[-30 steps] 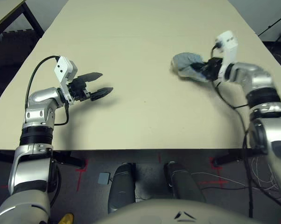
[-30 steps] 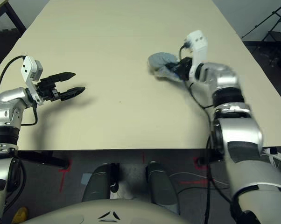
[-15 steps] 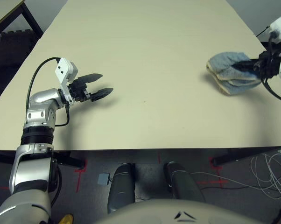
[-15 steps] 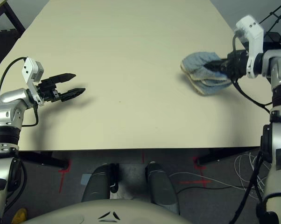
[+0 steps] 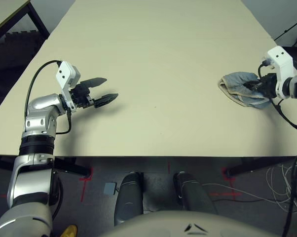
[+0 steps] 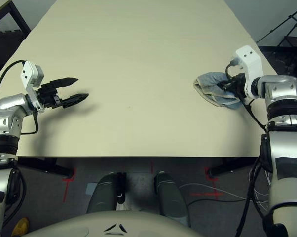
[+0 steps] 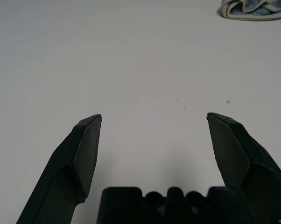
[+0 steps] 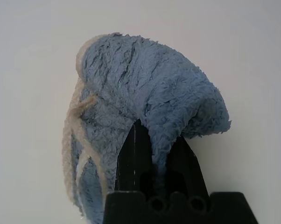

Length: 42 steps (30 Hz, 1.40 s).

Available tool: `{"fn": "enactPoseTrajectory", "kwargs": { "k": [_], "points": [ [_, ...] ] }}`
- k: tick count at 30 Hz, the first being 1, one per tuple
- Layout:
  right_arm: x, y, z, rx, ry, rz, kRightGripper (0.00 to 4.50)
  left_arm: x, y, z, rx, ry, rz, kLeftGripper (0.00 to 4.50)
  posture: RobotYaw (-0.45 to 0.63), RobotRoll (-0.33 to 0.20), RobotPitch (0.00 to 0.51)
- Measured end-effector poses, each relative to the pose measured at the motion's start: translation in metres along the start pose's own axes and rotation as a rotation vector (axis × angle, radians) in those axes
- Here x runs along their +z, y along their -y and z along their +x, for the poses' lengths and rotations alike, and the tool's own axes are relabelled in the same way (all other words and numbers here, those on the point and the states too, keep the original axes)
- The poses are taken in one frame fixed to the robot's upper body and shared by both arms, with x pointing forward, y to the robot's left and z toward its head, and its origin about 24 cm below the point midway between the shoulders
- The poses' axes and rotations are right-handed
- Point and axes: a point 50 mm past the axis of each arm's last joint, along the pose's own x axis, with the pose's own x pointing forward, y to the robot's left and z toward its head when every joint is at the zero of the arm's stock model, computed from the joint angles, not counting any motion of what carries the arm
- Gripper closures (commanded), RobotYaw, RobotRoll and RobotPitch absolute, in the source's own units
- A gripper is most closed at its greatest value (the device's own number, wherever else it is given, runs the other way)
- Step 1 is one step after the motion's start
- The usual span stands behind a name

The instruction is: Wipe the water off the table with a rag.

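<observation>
Gripping rag [image 5: 241, 88], right tool [image 8: 155, 145] drawn nearer

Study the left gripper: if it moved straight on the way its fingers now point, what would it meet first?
The left gripper, open, points across the table toward the robot's right. The way looks free over bare tabletop until the rag, bunched in the right gripper at the far side. Height is unclear, so it might pass over it.

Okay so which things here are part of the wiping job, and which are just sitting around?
Part of the job:
- rag, bunched, clamped in the right pincer
- table
- a few tiny specks left on the tabletop

Just around:
- left pincer, open, holding nothing
- smaller table at far left
</observation>
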Motion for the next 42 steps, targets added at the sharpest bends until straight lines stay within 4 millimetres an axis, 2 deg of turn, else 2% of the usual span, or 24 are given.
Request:
{"fn": "enactPoseTrajectory", "kwargs": {
  "k": [3,8,11,15,21,25,29,34,39,42],
  "points": [
    [0.000,0.000,0.002,-0.033,0.011,-0.020,4.50,0.002,0.000,-0.001,0.002,-0.003,0.005,0.00,-0.07,0.000,0.097],
    [-0.002,-0.002,0.007,-0.066,0.013,-0.038,2.77,0.003,-0.002,-0.003,0.018,-0.006,0.005,0.00,-0.07,0.000,0.097],
    [-0.001,-0.001,0.006,-0.071,0.036,-0.029,1.59,0.003,-0.003,-0.004,0.026,-0.004,0.005,0.00,-0.07,0.000,0.098],
    [0.005,0.009,-0.005,-0.105,0.134,0.023,0.09,0.005,-0.006,-0.006,0.084,0.011,0.008,0.00,-0.07,0.000,0.100],
    [0.015,0.025,-0.023,-0.196,0.279,0.045,0.04,-0.001,-0.010,-0.014,0.237,0.056,0.012,0.00,-0.07,0.000,0.107],
    [0.001,0.028,-0.030,-0.226,0.416,0.150,0.04,-0.012,-0.015,-0.026,0.432,0.088,-0.013,0.00,-0.06,0.000,0.118],
    [-0.005,0.022,-0.029,-0.228,0.526,0.181,0.04,-0.011,-0.024,-0.035,0.617,0.109,0.009,0.00,-0.06,0.000,0.131],
    [-0.013,0.028,-0.039,-0.282,0.632,0.237,0.04,-0.015,-0.039,-0.044,0.862,0.114,-0.014,0.00,-0.06,0.000,0.150],
    [-0.021,0.034,-0.046,-0.338,0.695,0.296,0.04,-0.005,-0.051,-0.043,0.978,0.153,0.001,0.00,-0.07,0.000,0.154],
    [-0.033,0.037,-0.051,-0.387,0.707,0.340,0.04,-0.007,-0.054,-0.045,1.028,0.154,0.013,0.00,-0.06,0.000,0.156]
  ]
}}
